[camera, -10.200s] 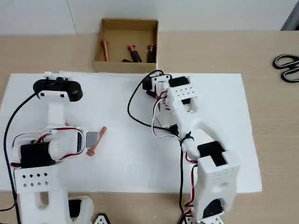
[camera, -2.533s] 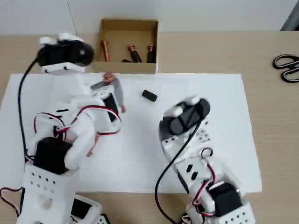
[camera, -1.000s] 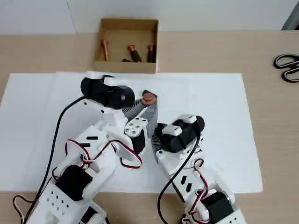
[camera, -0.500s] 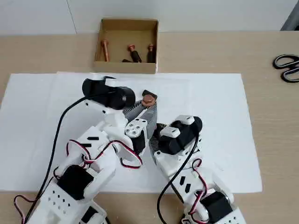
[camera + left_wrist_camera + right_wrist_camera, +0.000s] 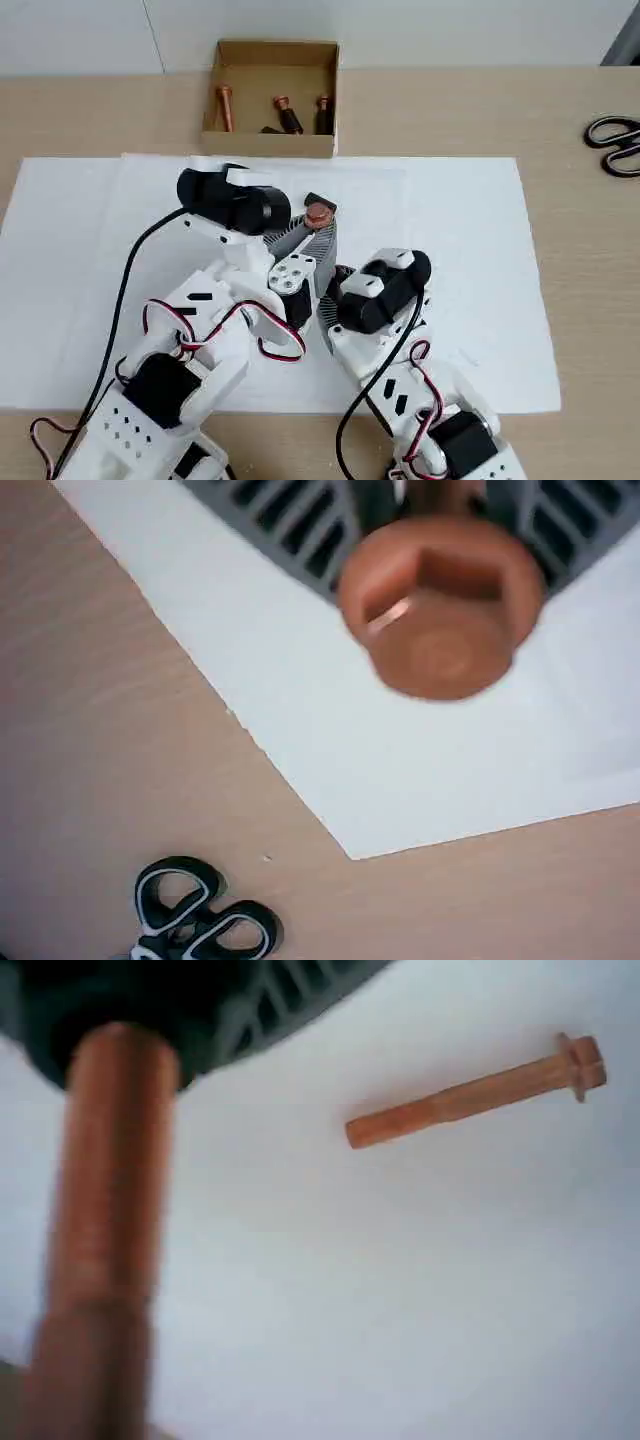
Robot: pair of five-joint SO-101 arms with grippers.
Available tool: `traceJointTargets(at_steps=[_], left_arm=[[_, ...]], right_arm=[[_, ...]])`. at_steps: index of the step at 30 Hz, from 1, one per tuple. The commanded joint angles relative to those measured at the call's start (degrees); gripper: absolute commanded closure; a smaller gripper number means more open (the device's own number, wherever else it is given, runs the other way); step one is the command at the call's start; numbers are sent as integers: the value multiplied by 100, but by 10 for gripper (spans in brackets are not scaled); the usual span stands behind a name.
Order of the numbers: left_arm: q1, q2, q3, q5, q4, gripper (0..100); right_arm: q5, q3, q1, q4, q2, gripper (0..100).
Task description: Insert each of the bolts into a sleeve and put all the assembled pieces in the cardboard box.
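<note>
In the high view the left gripper (image 5: 315, 228) is seen near the middle of the paper (image 5: 450, 230), pinching a bolt (image 5: 318, 213) just under its head. A dark piece taken to be the sleeve (image 5: 322, 200) lies just behind that head. The right gripper (image 5: 326, 305) sits close beside the left one, and whether it holds anything cannot be told. For the insertion to go well, the bolt's tip should be brought in line with the sleeve's bore before any push. The two axes should be matched and the sleeve steadied so that it is not shoved aside. The box (image 5: 270, 145) lies well apart at the far edge. In the left wrist view the bolt (image 5: 440, 610) is met head-on between the grey jaws, so its long axis runs along the line of sight. In the right wrist view the shank (image 5: 110, 1180) is seen lengthwise, coming out of the grey jaws. From this the bolt is judged near upright, head up and thread end toward the paper. A second bolt (image 5: 470, 1095) lies flat on the paper, apart.
</note>
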Motion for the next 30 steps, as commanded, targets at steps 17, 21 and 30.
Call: traceJointTargets(at_steps=[17,21,30], left_arm=[[62,-114,163,-185,431,994],[70,-114,171,-185,624,994],[290,-114,681,-378,589,994]], right_arm=[[-53,-26,-22,-163,-101,995],[-53,-26,-22,-163,-101,995],[-62,-26,-22,-163,-92,995]])
